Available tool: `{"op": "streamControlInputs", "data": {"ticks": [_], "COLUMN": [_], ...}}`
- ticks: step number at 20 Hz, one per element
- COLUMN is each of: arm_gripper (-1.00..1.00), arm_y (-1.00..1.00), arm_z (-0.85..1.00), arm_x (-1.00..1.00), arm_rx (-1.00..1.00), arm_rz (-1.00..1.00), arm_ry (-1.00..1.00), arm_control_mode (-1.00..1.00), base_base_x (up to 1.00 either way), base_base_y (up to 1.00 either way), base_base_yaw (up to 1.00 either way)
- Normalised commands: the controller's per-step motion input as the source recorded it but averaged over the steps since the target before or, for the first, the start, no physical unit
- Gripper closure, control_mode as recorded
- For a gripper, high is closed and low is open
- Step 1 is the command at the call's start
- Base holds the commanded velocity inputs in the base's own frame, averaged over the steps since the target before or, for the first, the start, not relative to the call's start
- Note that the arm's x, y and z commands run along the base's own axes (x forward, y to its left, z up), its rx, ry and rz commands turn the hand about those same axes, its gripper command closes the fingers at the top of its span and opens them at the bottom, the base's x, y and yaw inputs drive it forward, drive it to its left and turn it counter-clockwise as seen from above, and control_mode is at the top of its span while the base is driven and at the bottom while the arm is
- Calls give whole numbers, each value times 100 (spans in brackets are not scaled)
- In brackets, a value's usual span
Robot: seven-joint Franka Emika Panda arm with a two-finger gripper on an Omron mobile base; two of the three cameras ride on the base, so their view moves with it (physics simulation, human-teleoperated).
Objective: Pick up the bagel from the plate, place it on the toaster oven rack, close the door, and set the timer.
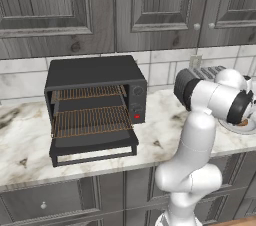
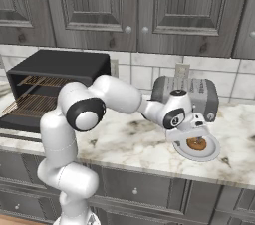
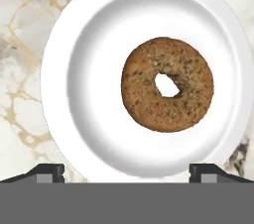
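The bagel (image 3: 144,84), golden-brown with dark speckles and a hole, lies flat on the white plate (image 3: 89,94), right of the plate's centre in the hand view. My gripper (image 3: 127,173) hovers short of it and to its left in the hand view, open, with its two dark fingertips (image 3: 47,172) far apart and nothing between them. In the right base view the gripper (image 2: 195,132) hangs just over the plate (image 2: 211,153). The black toaster oven (image 1: 92,72) stands to the left with its door (image 1: 95,147) dropped open. The copper toaster oven rack (image 1: 90,119) shows inside.
A silver toaster (image 2: 199,94) stands right behind the plate against the tiled wall. Grey cabinet doors (image 1: 150,5) hang above the marble counter (image 1: 160,130). The oven's knob panel (image 1: 137,102) is on its right side. The plate sits near the counter's front edge.
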Motion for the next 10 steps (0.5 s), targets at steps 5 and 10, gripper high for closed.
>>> {"op": "streamControlInputs", "data": {"ticks": [5,10], "arm_gripper": [-100,-100], "arm_y": [0,0], "arm_z": [-10,-10], "arm_x": [19,23], "arm_rx": [-3,-1], "arm_rz": [4,3], "arm_ry": [-4,-3], "arm_control_mode": [-100,-100], "base_base_x": [0,0], "base_base_y": [0,0], "base_base_yaw": [0,0]}}
